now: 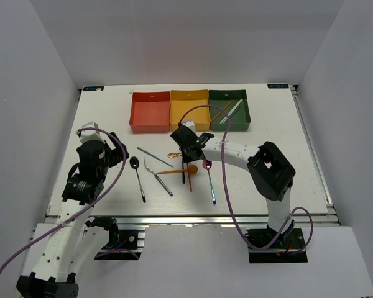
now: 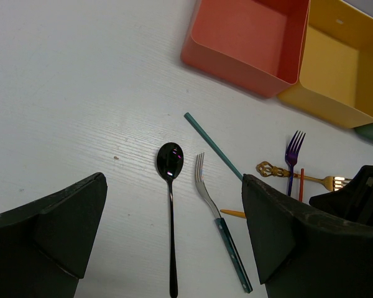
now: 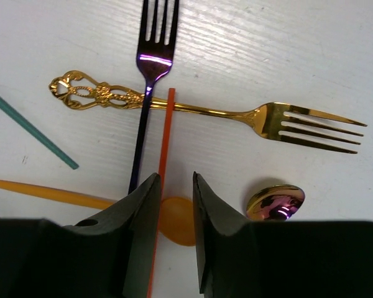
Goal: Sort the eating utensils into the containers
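My right gripper [image 3: 174, 183] [image 1: 191, 149] hangs low over a pile of utensils, its jaws narrowly apart with nothing between them. An orange chopstick [image 3: 163, 155] runs under its left finger, over an orange spoon [image 3: 177, 220]. A gold fork [image 3: 193, 108], a purple fork [image 3: 150, 56] and an iridescent spoon [image 3: 275, 203] lie around it. My left gripper [image 2: 174, 180] [image 1: 115, 152] is wide open and empty above a black spoon [image 2: 170, 205] and a teal-handled fork [image 2: 219, 223]. A teal chopstick [image 2: 212, 146] lies beyond them.
The red-orange box [image 1: 150, 112], yellow box [image 1: 189, 108] and dark green box [image 1: 236, 118] stand in a row at the back. The green box holds chopsticks [image 1: 222, 112]. The right arm's cable [image 1: 225, 186] loops over the table.
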`<state>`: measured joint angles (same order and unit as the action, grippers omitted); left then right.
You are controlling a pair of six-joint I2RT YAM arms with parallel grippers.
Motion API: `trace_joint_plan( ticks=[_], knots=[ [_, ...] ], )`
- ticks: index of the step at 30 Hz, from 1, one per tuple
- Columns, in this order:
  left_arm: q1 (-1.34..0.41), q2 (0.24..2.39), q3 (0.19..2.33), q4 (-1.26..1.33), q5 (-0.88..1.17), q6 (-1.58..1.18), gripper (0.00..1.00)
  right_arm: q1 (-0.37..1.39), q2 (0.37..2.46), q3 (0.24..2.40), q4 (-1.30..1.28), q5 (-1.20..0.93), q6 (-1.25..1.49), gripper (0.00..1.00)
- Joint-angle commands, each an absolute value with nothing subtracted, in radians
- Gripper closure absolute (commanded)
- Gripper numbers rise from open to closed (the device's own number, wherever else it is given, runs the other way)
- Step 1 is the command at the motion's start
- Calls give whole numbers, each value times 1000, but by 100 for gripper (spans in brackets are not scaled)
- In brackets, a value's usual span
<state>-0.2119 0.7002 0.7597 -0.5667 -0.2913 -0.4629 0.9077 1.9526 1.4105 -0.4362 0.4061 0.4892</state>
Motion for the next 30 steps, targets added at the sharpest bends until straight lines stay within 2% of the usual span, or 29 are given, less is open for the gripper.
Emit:
trace_joint_plan(
  ticks=[1,14,19,22,26,30],
  knots=[
    [-216,693,762,-554,-282,-460,2,927,1931,1436,-419,414,497,67],
    [-216,690,761,-554,-279,-460,2,930,2025,1460,-413,394,497,72],
    [-216,689,762,-554,-279,-460,2,930,2048,1466,-406,388,503,78],
    [-216,690,761,-554,-279,-460,2,930,2049,1462,-405,390,514,85],
    [-216,689,762,-554,-279,-459,2,930,2028,1451,-407,403,538,100],
    [-216,689,762,-554,-279,-459,2,930,1979,1444,-407,417,561,100]
  ],
)
